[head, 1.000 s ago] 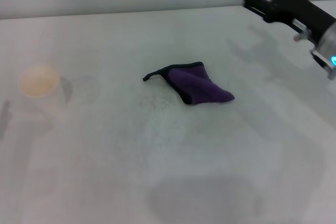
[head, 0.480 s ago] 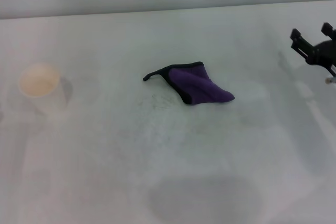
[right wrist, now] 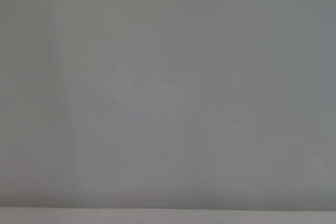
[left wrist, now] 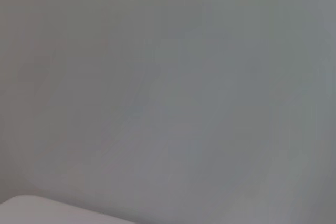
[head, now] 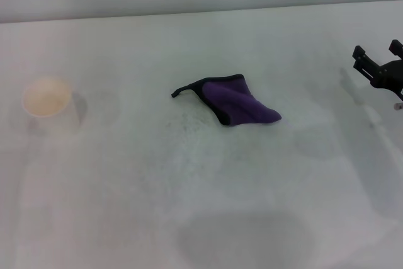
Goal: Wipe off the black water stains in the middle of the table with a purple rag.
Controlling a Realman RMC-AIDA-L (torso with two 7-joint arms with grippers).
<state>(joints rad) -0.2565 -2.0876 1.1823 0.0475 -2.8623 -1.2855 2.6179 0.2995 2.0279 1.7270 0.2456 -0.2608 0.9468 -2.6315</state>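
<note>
A: Status, near to far?

B: Near part of the broad white matte counter (head: 126, 218) is bare apart from a soft grey shadow. No solid black blot visible anywhere in the head view. Only a faint grey speckled smudge (head: 189, 121), just near-side and left of the rag.

A: Rag?

B: Small deep-purple cloth rag with black stitched edging (head: 236, 102) lies crumpled mid-counter, black pointed corner sticking out to the left. Nothing touching it.

A: Arms?

B: Right gripper (head: 381, 61), black, sits at the right edge, well apart from the rag and a bit farther back. Two prongs show with a gap between them, so the jaws look spread and hold nothing. Left gripper isn't in the head view; both wrist views show only blank grey, no help there.

A: Anything else?

B: Pale paper cup (head: 47, 102), upright, far left, well apart from the rag.

A: Progress?

B: My read: wipe looks finished. The blot is either gone or hidden under the rag; can't tell which. If done, all that's left is parking the arm. If not, the rag needs re-grasping and another pass over the middle.
</note>
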